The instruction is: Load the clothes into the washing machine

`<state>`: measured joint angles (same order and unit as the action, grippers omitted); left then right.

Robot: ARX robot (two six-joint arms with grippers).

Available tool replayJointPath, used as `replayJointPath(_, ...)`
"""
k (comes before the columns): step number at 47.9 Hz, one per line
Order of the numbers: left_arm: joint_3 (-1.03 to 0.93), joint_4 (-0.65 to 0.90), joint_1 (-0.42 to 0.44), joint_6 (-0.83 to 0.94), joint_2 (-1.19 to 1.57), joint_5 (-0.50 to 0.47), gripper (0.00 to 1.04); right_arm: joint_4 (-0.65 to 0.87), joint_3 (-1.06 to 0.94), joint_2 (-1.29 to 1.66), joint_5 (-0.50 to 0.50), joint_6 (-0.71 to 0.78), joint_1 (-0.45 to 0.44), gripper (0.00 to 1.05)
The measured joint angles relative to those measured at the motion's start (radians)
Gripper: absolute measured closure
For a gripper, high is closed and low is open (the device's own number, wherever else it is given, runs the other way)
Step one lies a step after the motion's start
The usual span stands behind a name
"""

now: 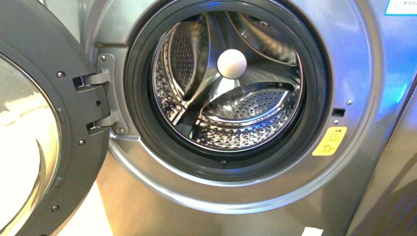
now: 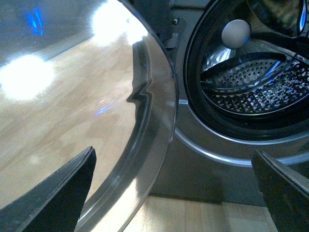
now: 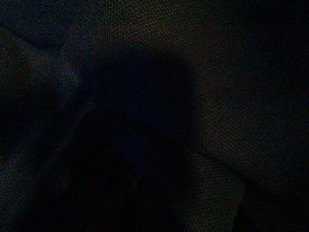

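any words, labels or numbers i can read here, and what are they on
Yellow sticker on the washer: red print and a symbol, too small to read.
Label at its top right corner: cut off, blurred, unreadable.
White tag low on its front: nothing legible.
Right wrist view: dark.

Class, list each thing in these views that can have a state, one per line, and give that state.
washing machine door: swung wide open, to the left of the porthole.
drum: open to view, no clothes seen in the part that shows.
left gripper: open, nothing between its fingers.
right wrist view: dark, nothing can be told from it.
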<state>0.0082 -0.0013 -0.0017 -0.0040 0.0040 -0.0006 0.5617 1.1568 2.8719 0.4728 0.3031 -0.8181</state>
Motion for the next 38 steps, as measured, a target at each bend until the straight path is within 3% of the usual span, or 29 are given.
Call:
replayJointPath(10,0.000,0.000,0.000,0.000,0.000,0.000,0.06,0.005,-0.058,-0.122,0.051,-0.058,-0.034,0.97)
replayJointPath(23,0.000,0.000,0.000,0.000,0.000,0.000,0.06,0.007,-0.221,-0.400,0.182,-0.106,-0.108,0.98)
replayJointPath(38,0.000,0.000,0.000,0.000,0.000,0.000,0.06,-0.014,-0.388,-0.715,0.249,-0.134,-0.081,0.98)
